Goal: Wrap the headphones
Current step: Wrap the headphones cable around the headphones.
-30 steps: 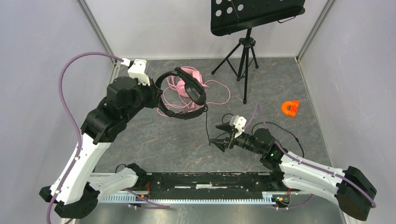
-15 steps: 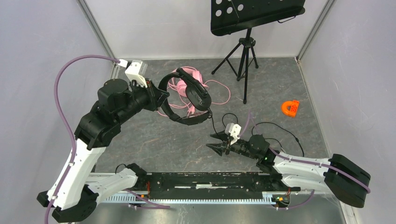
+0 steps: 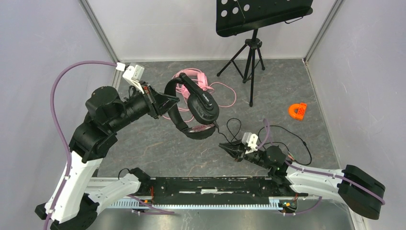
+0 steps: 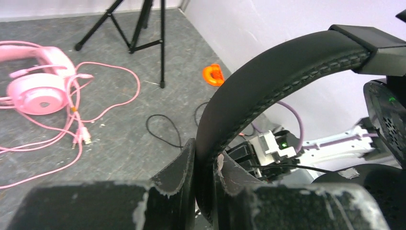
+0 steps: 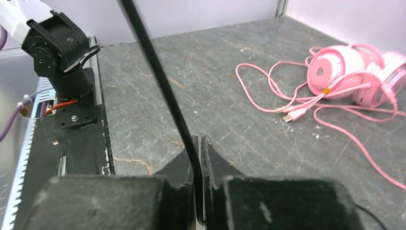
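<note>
Left claw (image 3: 166, 100): clenched on headband of black headset (image 3: 202, 108), lifted off tabletop (image 3: 158, 143).
Right claw (image 5: 197, 143): pinched on black cable (image 5: 154, 53).
Pink headset (image 3: 193, 77): lay on far tabletop, cable loose.

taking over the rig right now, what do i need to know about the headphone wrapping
Left gripper: shut on the headband of the black headphones, holding them above the table.
Right gripper: shut on the black cable, well above the table.
Pink headphones: lying at the back of the table, pink cable loose around them.
Done: black set lifted, its cable pinched.
Left: wind the black cable around its headset, then probably the pink one. Neither cable is wrapped yet.
</note>
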